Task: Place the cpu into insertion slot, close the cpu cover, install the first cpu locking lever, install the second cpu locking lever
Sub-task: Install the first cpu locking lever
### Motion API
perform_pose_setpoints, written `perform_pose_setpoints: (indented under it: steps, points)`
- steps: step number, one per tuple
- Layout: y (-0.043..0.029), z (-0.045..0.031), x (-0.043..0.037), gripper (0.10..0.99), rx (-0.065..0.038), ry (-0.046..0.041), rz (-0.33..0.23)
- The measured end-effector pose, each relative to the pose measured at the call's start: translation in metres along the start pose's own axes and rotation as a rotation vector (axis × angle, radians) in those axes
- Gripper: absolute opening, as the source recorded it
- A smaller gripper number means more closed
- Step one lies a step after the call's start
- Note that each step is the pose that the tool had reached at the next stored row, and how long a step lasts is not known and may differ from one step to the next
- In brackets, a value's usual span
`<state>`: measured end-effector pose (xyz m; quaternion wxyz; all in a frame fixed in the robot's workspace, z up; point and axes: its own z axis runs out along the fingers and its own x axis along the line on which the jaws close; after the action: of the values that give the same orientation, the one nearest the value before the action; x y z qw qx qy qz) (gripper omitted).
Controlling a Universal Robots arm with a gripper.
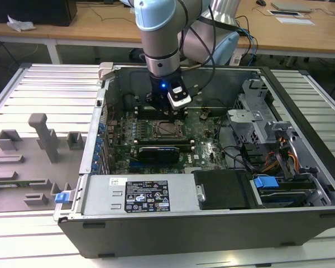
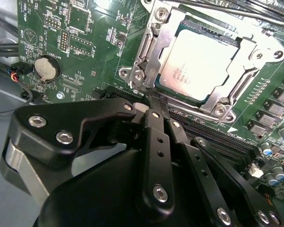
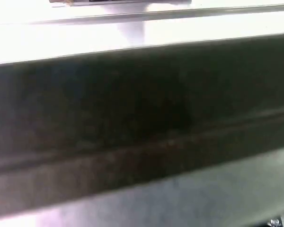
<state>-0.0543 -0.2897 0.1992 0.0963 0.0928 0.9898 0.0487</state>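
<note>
The cpu (image 2: 199, 59), with its silvery top, lies in the insertion slot (image 1: 166, 129) on the green board. The cpu cover (image 2: 248, 49) is folded down over its edges. A metal locking lever (image 2: 147, 56) runs along one side of the socket, ending at a corner hook. My gripper (image 2: 149, 103) is shut, its black fingers (image 2: 154, 137) pressed together, and its tip is right at that lever's end by the socket corner. In the exterior view the gripper (image 1: 164, 110) hangs straight down inside the open computer case, just behind the socket.
A black expansion card (image 1: 159, 152) lies in front of the socket. The labelled power supply (image 1: 139, 195) and a drive cage (image 1: 251, 120) with cables fill the case front and right. A coin battery (image 2: 47, 68) sits beside the socket. A grey fixture plate (image 1: 28, 162) lies outside, left.
</note>
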Motion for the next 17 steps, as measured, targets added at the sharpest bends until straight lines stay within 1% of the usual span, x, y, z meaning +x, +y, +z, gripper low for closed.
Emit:
perform_pose_setpoints:
  steps: [4,5,7,8,9,11,13,15,16,17]
  points:
    - [0.0,-0.0015,-0.0003,0.106,0.0,0.0001,0.0]
    - [0.0004,-0.0049,-0.0009,0.106,0.0,0.0001,0.0]
    - [0.0008,-0.0089,-0.0017,0.106,0.001,-0.0002,-0.001]
    - [0.0012,-0.0119,-0.0022,0.106,0.006,-0.0011,-0.002]
    - [0.0014,-0.0133,-0.0025,0.106,0.015,-0.0023,-0.002]
    - [0.0015,-0.0144,-0.0027,0.106,0.025,-0.0024,-0.002]
    - [0.0015,-0.0149,-0.0029,0.106,0.037,-0.0006,0.0]
    - [0.0014,-0.015,-0.0029,0.106,0.049,0.0039,0.003]
    - [0.0014,-0.015,-0.0028,0.106,0.057,0.0054,0.004]
    - [0.0013,-0.015,-0.0028,0.106,0.057,0.0056,0.004]
